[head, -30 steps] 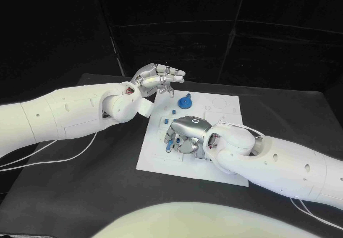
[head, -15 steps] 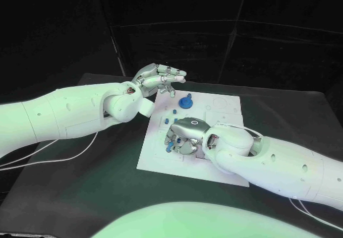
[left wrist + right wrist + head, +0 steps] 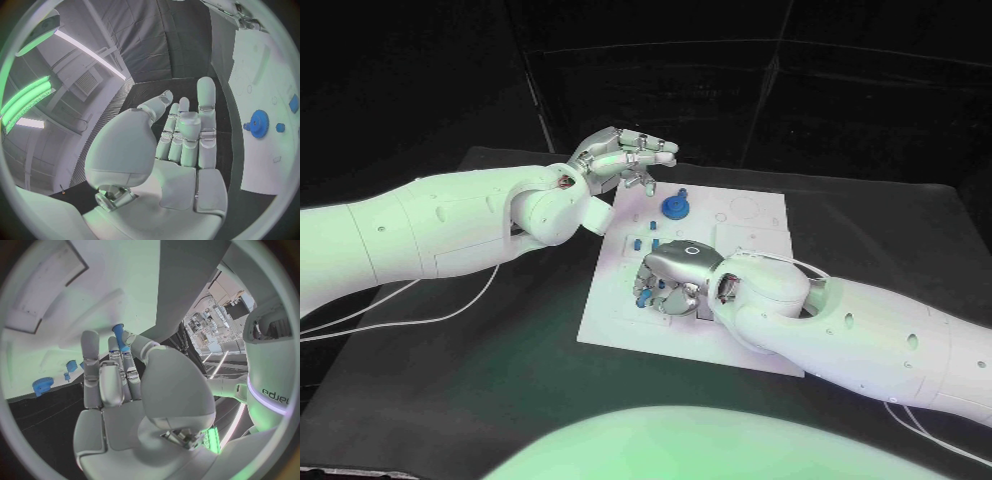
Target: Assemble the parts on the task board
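Note:
The white task board [image 3: 750, 222] lies in the middle of the black table. My right hand [image 3: 681, 272] is low over the board's middle, fingers pointing down at it. It pinches a slim blue peg [image 3: 119, 337] between thumb and fingers, and the peg's blue [image 3: 643, 296] shows under the hand. A blue gear [image 3: 675, 208] stands on the far part of the board, with three small blue parts [image 3: 645, 243] just nearer. My left hand [image 3: 625, 155] hovers above the board's far left corner, fingers partly bent and nothing in the palm [image 3: 181, 150]. The gear [image 3: 258, 122] lies off to its side.
The board [image 3: 37, 340] has shallow recesses and round holes near its far right corner [image 3: 750, 208]. Black table [image 3: 473, 350] surrounds the board on every side. White cables [image 3: 401, 320] trail under my left arm.
My right hand has edged slightly toward the board's near side, still holding the peg. The left hand has barely moved.

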Robot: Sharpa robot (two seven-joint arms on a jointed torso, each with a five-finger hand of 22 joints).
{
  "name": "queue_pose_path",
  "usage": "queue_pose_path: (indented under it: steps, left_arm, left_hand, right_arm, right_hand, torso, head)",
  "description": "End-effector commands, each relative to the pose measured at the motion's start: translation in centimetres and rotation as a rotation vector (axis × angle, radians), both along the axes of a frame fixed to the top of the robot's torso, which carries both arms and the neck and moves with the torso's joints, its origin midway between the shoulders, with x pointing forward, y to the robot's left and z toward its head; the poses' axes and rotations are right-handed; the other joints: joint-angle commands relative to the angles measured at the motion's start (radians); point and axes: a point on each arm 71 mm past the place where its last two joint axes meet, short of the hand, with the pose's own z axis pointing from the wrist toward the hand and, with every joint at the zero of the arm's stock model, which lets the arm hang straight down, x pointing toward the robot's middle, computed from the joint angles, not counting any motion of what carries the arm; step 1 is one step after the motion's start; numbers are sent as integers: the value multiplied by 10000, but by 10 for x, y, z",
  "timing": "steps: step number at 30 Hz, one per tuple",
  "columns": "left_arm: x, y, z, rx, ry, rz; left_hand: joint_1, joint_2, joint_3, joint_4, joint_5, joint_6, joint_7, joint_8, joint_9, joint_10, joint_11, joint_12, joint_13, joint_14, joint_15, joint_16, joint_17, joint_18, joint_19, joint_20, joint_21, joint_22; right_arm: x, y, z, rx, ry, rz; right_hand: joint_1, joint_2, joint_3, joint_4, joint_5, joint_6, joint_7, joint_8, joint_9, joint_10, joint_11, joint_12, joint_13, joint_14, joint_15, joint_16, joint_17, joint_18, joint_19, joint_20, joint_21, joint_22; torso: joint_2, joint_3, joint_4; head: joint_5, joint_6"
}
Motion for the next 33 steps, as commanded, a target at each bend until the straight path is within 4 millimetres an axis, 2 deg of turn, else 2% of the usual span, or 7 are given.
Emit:
queue_pose_path:
  steps: [1,6,11,18,25,29,33]
  left_arm:
    - [0,-1,1,-54,-44,-142]
    - [0,-1,1,-49,-35,-144]
    - [0,-2,1,-51,-29,-159]
    - [0,-2,1,-51,-16,-177]
    - [0,-1,1,-47,-4,-179]
    - [0,0,1,-41,3,-170]
    - [0,1,1,-35,8,-158]
  left_hand:
    - [-26,65,-67,7,-27,-64,-22,-41,4,-89,-11,35,1,-65,20,20,-6,121,-23,39,-61,-10]
    - [-32,69,-76,13,-27,-73,-18,-40,4,-99,-8,42,2,-70,23,21,-12,121,-25,42,-63,-11]
    - [-32,69,-76,13,-27,-73,-18,-40,4,-99,-8,42,2,-70,23,21,-12,121,-25,42,-63,-11]
    - [-32,69,-76,13,-27,-73,-18,-40,4,-99,-8,42,2,-70,23,21,-12,121,-25,42,-63,-11]
    - [-44,79,-88,26,-27,-83,-15,-37,4,-114,-4,54,3,-78,27,20,-26,122,-27,46,-65,-13]
    - [-44,79,-88,27,-27,-83,-15,-37,4,-114,-4,54,3,-78,27,20,-26,122,-28,46,-66,-13]
    - [-44,79,-88,27,-27,-83,-15,-37,4,-114,-4,54,3,-78,27,20,-26,122,-28,46,-66,-13]
  right_arm:
    - [-1,0,-2,-288,-17,13]
    - [0,1,-5,-481,-42,-81]
    - [0,3,-5,-361,-123,-98]
    - [0,3,0,230,-368,-129]
    - [-3,-1,7,1193,-575,-181]
    - [-7,-9,13,1855,-623,-260]
    - [-9,-26,19,2389,-392,-603]
  right_hand:
    - [-82,43,-102,19,19,-97,58,-60,-16,26,-57,-29,-18,281,12,14,-13,74,-110,15,-49,-94]
    - [-485,-193,-343,167,151,-589,278,-333,-52,-831,217,-590,-202,183,230,-160,-343,110,-383,173,-300,-521]
    - [-688,-410,-663,232,188,-913,352,-389,-55,-1586,384,-905,-198,20,375,-460,-889,128,-501,334,-444,-615]
    - [-682,-458,-1346,257,225,-1571,301,-374,-44,-2230,400,-767,-143,-186,398,-814,-1481,151,-592,398,-694,-781]
    - [-673,-445,-1578,272,273,-1673,313,-373,-38,-2331,402,-634,-131,-193,398,-843,-1532,146,-569,397,-741,-821]
    - [-634,-439,-1719,263,350,-1753,318,-380,-40,-2382,403,-533,-123,-193,399,-860,-1565,147,-548,397,-766,-845]
    - [-597,-366,-1877,281,473,-1756,319,-355,-25,-2204,376,-267,-85,-121,380,-818,-1535,150,-491,381,-779,-870]
  torso:
    - [0,-2,-2]
    - [1,0,-9]
    - [-1,1,-7]
    - [-2,1,-5]
    - [-6,4,-8]
    - [-20,4,-23]
    - [-30,-11,-22]
  head:
    - [-2,4]
    - [-5,5]
    - [-13,4]
    - [-21,8]
    - [-25,8]
    - [-60,31]
    - [-156,74]
